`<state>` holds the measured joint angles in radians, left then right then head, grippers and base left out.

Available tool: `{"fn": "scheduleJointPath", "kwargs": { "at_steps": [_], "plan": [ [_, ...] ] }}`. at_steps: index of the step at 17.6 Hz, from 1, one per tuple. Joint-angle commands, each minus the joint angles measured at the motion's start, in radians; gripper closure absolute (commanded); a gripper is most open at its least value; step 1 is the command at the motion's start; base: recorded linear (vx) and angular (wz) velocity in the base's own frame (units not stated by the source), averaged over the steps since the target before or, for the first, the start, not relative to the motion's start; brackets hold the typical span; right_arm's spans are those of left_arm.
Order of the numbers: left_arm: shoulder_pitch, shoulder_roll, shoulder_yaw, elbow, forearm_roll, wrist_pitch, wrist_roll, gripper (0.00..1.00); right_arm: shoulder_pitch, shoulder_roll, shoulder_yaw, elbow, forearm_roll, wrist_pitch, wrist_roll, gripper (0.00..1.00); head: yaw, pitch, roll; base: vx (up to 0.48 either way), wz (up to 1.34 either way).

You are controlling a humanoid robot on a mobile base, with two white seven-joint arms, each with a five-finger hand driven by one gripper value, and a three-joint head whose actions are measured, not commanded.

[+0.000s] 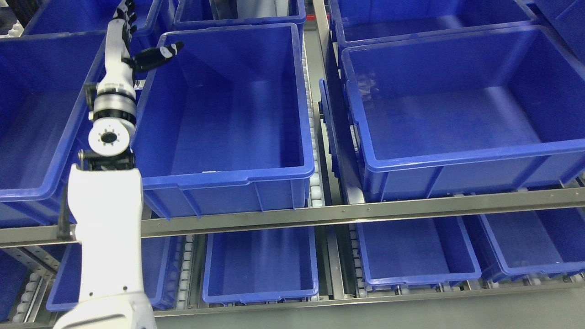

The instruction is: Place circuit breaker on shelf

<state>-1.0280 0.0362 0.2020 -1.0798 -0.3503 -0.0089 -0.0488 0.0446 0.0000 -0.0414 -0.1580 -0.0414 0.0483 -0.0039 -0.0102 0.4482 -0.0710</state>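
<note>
My left arm [107,219] rises from the lower left, and its hand [147,33] hovers over the left wall of the middle blue bin [228,176] on the upper shelf level. The black fingers [126,11] point up and away, and the thumb [161,51] sticks out to the right over the bin; the hand is open and holds nothing. No circuit breaker shows anywhere in the picture. The inside of the middle bin shows only its bare blue floor.
A second blue bin [27,192] stands to the left and a third [457,160] to the right, with more bins behind. A steel shelf rail [365,212] runs across in front. Below it sit further blue bins [260,292] [416,274] on white rollers [315,192].
</note>
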Motion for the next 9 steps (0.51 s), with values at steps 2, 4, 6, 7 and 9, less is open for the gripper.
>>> {"fn": "scheduleJointPath", "kwargs": {
  "at_steps": [2,4,6,7,9],
  "plan": [
    [0.322,-0.019,-0.124,-0.498,0.048,0.082,0.001,0.00,0.001,-0.017,0.000,0.000,0.000,-0.001,0.001,0.00,0.0000,0.000,0.000,0.000,0.00],
    [0.341,-0.019,-0.127,-0.502,0.048,0.115,0.001,0.00,0.001,-0.017,0.000,0.000,0.000,-0.001,0.001,0.00,0.0000,0.000,0.000,0.000,0.00],
    [0.341,-0.019,-0.128,-0.502,0.048,0.118,0.001,0.00,0.000,-0.017,0.000,0.000,0.000,-0.001,0.001,0.00,0.0000,0.000,0.000,0.000,0.00],
    [0.341,-0.019,-0.127,-0.502,0.048,0.118,0.001,0.00,0.001,-0.017,0.000,0.000,0.000,-0.001,0.001,0.00,0.0000,0.000,0.000,-0.024,0.00],
    [0.341,-0.019,-0.127,-0.502,0.050,0.118,0.001,0.00,0.000,-0.017,0.000,0.000,0.000,-0.001,0.001,0.00,0.0000,0.000,0.000,-0.063,0.04]
  ]
}}
